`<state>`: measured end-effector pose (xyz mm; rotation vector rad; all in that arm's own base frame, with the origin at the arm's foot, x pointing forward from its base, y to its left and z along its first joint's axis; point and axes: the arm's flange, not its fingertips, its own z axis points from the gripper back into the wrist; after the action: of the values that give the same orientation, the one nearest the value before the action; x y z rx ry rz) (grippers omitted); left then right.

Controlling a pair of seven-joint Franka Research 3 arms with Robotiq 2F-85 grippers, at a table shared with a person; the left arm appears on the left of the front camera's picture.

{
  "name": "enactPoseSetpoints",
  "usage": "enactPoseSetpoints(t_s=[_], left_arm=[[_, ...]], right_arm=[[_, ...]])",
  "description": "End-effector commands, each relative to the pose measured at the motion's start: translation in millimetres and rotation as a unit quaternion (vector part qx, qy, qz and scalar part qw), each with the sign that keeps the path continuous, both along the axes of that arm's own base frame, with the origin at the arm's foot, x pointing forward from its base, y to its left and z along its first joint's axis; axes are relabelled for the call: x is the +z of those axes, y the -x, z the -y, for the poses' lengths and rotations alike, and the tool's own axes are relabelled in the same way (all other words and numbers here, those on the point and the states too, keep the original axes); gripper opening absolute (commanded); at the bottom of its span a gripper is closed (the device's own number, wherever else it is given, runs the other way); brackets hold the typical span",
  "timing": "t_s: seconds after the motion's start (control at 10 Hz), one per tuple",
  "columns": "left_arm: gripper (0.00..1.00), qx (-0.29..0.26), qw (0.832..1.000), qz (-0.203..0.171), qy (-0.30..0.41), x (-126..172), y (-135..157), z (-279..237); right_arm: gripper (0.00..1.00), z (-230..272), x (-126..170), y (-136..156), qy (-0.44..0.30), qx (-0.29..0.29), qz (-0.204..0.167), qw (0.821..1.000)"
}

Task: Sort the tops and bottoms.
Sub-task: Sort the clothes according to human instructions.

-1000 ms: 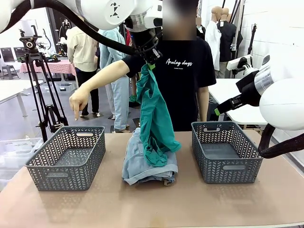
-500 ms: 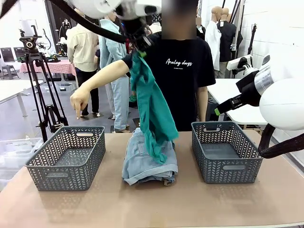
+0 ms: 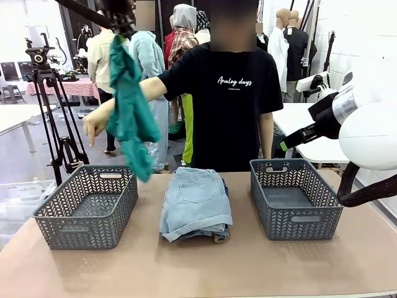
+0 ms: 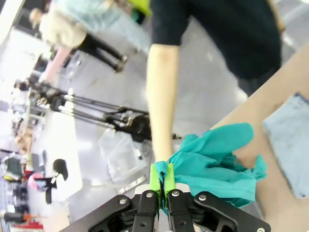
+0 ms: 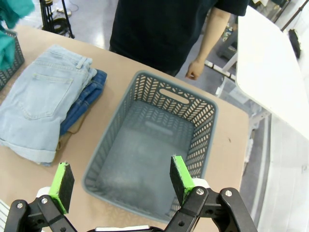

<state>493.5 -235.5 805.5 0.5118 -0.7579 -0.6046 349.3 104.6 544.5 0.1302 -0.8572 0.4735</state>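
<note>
We're seeing the left gripper [image 3: 122, 17] up at the top of the front view, jaws clamping shut on the top end of the teal shirt [image 3: 131, 118]. Shirt's hanging bunched w/ its long axis vertical. Its lower end is dangling above the far right corner of the left basket [image 3: 93, 230], not touching it. It's crossing in front of the person's forearm, and the person's hand [image 3: 93, 127] is pointing down twd that basket. Mid surface [image 3: 198, 267]: the pale shorts [image 3: 195, 198] are lying folded on top of the darker shorts [image 5: 89, 96], waistband twd the person, long axis running near-to-far. The right basket [image 3: 298, 226] is sitting just beside them. The right gripper [image 5: 120, 176] is hovering over it, jaws standing wide apart, gripping nothing. A tripod [image 3: 53, 99] is standing on the floor behind, at left.
</note>
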Motion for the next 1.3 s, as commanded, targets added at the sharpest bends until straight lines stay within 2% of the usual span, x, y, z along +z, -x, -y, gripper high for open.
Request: enactPoseSetpoints(t_s=[0.0, 0.2, 0.4, 0.6, 0.7, 1.2], left_arm=[[0.0, 0.054, 0.998, 0.011, -0.01, 12, 13, -14], [0.0, 0.087, 0.996, 0.024, -0.022, 26, 24, -40], [0.0, 0.114, 0.993, -0.004, -0.028, 5, 26, -55], [0.0, 0.134, 0.989, -0.055, -0.021, -27, 35, -60], [0.0, 0.101, 0.994, -0.016, -0.025, 8, 24, -56], [0.0, 0.109, 0.994, -0.023, -0.021, 5, 28, -53]], right_arm=[[1.0, -1, -1, -1, -0.005, 0.0, 0.0, 1.0], [1.0, -1, -1, -1, -0.005, 0.0, 0.0, 1.0], [1.0, -1, -1, -1, -0.005, 0.0, 0.0, 1.0], [1.0, -1, -1, -1, -0.005, 0.0, 0.0, 1.0], [1.0, -1, -1, -1, -0.005, 0.0, 0.0, 1.0], [1.0, -1, -1, -1, -0.005, 0.0, 0.0, 1.0]])
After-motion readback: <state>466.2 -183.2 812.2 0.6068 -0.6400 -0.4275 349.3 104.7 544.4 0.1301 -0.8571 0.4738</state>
